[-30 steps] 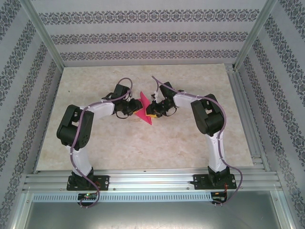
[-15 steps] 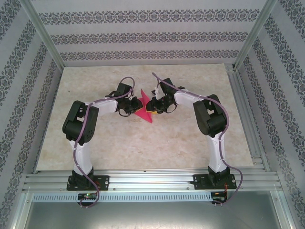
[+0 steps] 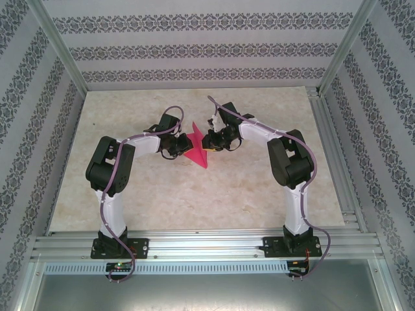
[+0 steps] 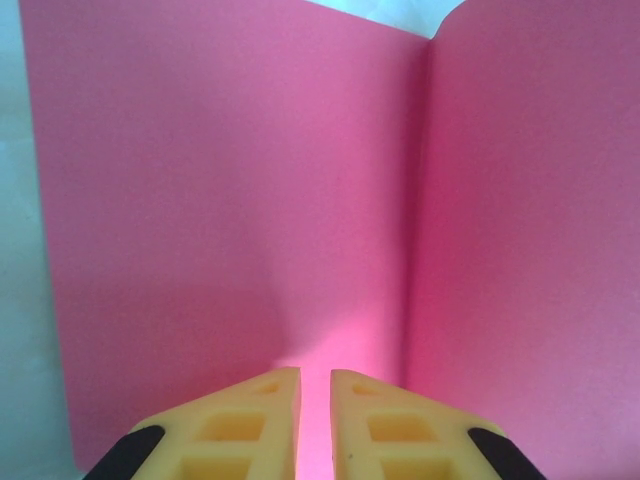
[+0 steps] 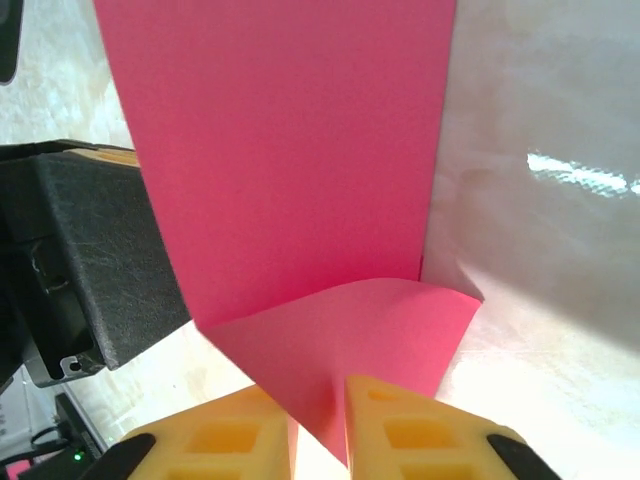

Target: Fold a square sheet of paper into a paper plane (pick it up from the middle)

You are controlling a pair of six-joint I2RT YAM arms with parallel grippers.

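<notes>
Top external view: the sheet of paper point(image 3: 197, 153), creased and partly folded, lies mid-table between the two arms. The left gripper point(image 3: 184, 148) is slightly open over its left part and the right gripper point(image 3: 207, 144) is closing at its right, above the pale table point(image 3: 194, 201).

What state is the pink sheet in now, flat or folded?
Folded: the sheet of paper shows a straight crease in the left wrist view, and a flap bends over at the right claw.
</notes>
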